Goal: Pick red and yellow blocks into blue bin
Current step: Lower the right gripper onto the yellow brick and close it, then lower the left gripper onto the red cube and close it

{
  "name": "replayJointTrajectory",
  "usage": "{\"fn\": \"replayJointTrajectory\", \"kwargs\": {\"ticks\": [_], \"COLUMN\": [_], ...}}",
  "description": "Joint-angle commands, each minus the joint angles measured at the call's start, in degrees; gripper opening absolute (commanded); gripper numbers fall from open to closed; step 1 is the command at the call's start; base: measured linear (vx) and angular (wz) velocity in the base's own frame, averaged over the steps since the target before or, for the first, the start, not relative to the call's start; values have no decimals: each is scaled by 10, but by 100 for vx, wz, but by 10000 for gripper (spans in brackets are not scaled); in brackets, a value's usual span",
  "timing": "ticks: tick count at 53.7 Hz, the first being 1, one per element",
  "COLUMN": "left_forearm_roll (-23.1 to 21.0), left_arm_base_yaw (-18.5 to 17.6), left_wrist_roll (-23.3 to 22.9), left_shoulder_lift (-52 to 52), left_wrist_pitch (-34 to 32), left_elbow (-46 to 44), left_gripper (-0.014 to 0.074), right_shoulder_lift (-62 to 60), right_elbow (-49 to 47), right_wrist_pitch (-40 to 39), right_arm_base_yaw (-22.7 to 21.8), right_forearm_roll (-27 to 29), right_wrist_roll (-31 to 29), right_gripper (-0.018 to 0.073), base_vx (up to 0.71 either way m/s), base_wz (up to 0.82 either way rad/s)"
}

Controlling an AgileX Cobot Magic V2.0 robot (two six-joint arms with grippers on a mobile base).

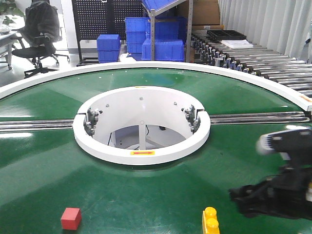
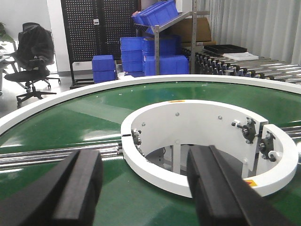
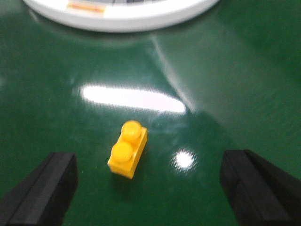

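The red cube (image 1: pixel 71 218) sits on the green belt at the near left. The yellow studded brick (image 1: pixel 210 220) lies at the near edge, right of centre. In the right wrist view the brick (image 3: pixel 128 149) lies on the belt just ahead of my right gripper (image 3: pixel 148 188), slightly left of its midline. This gripper is open wide and empty. In the front view the right gripper (image 1: pixel 239 199) hovers just right of the brick. My left gripper (image 2: pixel 146 183) is open and empty above the belt, facing the white ring. The blue bin is out of view.
A white ring hub (image 1: pixel 141 151) with an open centre stands in the middle of the round green belt (image 1: pixel 44 170). Metal rails (image 1: pixel 34 125) cross the belt on both sides. A roller conveyor (image 1: pixel 273 61) runs at the back right. Ribbed blue crates (image 1: pixel 108 48) and an office chair (image 1: pixel 41 34) stand behind.
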Motion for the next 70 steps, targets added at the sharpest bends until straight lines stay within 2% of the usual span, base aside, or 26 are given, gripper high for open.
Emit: {"fn": "replayJointTrajectory", "kwargs": {"ticks": [1,6,12,19,46,50,54,62,70], "left_forearm_roll": [-3,-3,-3,-3,-3,-3,-3,-8,-7], "left_arm_base_yaw": [-3,-3,-3,-3,-3,-3,-3,-3,-3], "left_wrist_roll": [0,0,0,0,0,0,0,0,0], "left_shoulder_lift": [-3,-3,-3,-3,-3,-3,-3,-3,-3], "left_wrist_pitch": [-44,-44,-44,-41,-30,-26,-26,-25,0], "left_elbow": [-23,-23,-23,-23,-21,-21,-21,-21,-22], "left_gripper": [522,522,522,522,522,522,522,522,522], "right_shoulder_lift": [48,119,176,228,346,360,366,363,336], "right_elbow": [-56,-96,-133,-157,-163,-175,-185,-190,-190], "right_wrist_pitch": [1,31,58,68,-13,-15,-14,-20,-22], "right_arm_base_yaw": [22,39,39,39,39,39,39,39,39], "right_forearm_roll": [-11,-31,-59,-78,-92,-95,-95,-105,-140], "right_wrist_roll": [35,100,158,176,280,288,293,294,293], "right_gripper": [634,630,619,601,578,515,392,-11,-16], "base_vx": [0,0,0,0,0,0,0,0,0], "base_wz": [0,0,0,0,0,0,0,0,0]}}
